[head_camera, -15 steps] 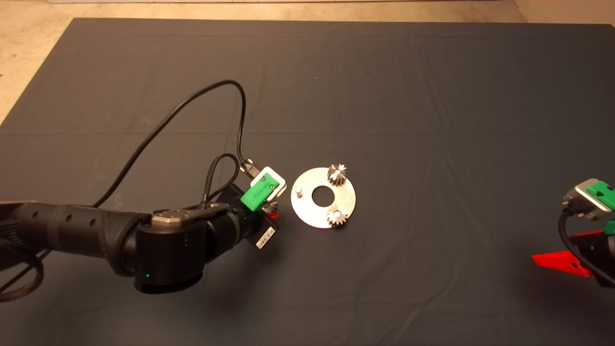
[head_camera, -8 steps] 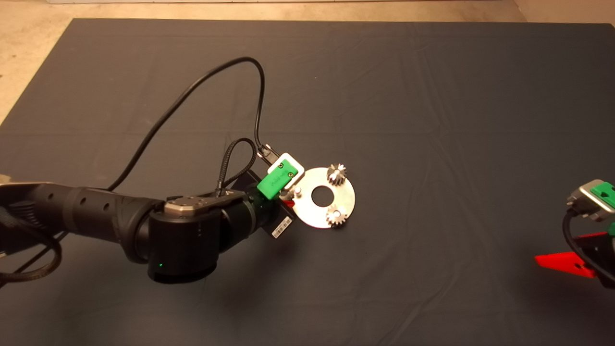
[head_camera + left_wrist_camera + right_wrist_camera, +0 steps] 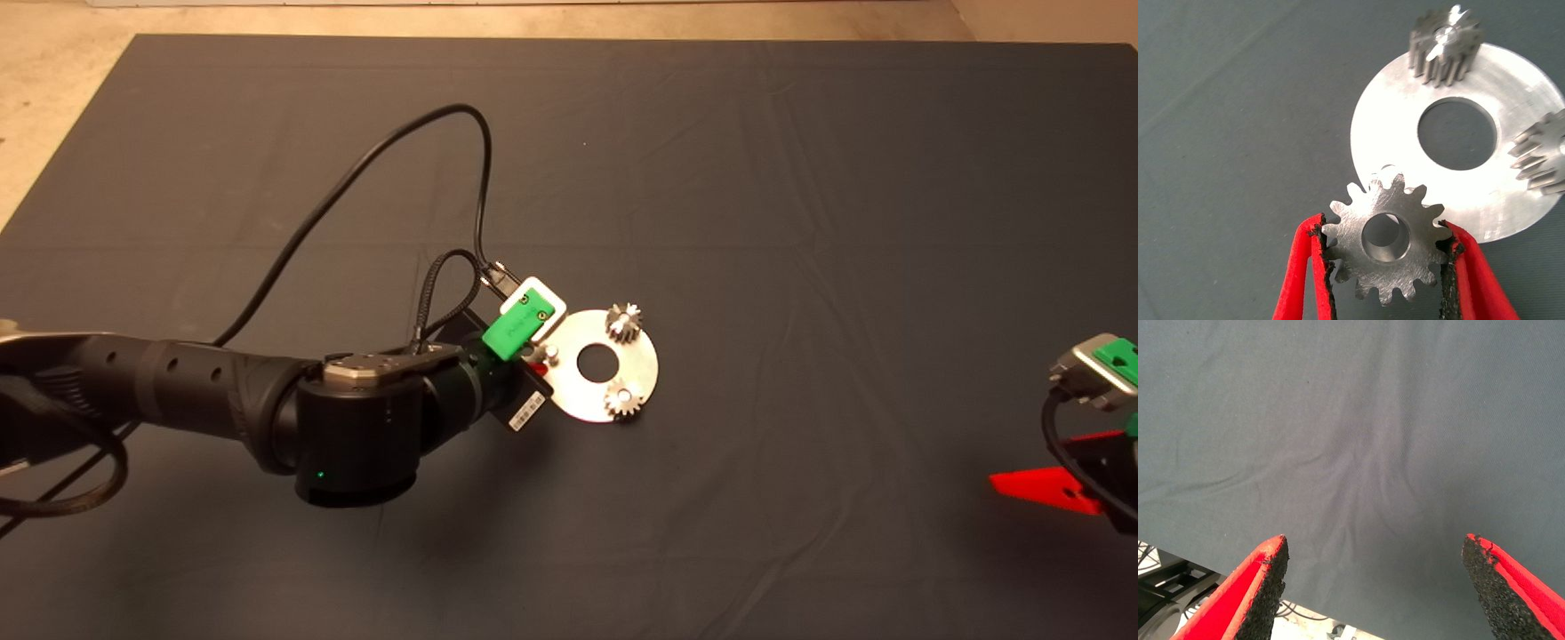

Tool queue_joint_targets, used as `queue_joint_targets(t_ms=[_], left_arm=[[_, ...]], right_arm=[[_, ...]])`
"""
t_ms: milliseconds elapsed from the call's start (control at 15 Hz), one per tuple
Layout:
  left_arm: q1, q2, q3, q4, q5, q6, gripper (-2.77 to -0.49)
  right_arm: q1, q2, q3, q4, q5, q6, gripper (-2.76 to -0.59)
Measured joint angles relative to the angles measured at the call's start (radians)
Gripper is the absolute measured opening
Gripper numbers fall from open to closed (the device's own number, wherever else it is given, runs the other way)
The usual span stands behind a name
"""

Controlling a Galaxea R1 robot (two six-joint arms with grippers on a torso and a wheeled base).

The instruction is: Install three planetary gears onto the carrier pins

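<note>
Head view first: the left gripper (image 3: 533,360) sits at the left edge of the round metal disc (image 3: 642,372) on the dark mat (image 3: 800,222), its green body and black cable covering most of what it holds. Two planetary gears are seated on the disc, a far gear (image 3: 624,322) and a near gear (image 3: 621,400), while one bare carrier pin (image 3: 552,354) stands just beside the gripper. Left wrist view shows what the overhead one hides: a third gear (image 3: 1386,241) clamped by its teeth between the red fingers (image 3: 1298,280), hanging over the disc's (image 3: 1498,200) rim. That makes three gears, two mounted, one gripped. Over at the lower right edge, the right gripper (image 3: 1045,487) waits with fingers spread wide above bare mat.
</note>
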Motion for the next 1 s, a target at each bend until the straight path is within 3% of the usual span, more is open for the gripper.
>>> queue_joint_targets(t_ms=[467,867,1000], left_arm=[[0.000,0.030,-0.018,0.000,-0.008,0.000,-2.66],[0.006,0.032,-0.047,0.001,-0.045,0.000,-2.66],[0.008,0.033,-0.068,0.001,-0.071,0.000,-2.66]], right_arm=[[0.000,0.000,0.000,0.000,0.001,0.000,-1.44],[0.000,0.000,0.000,0.000,0.001,0.000,-1.44],[0.000,0.000,0.000,0.000,0.001,0.000,-1.44]])
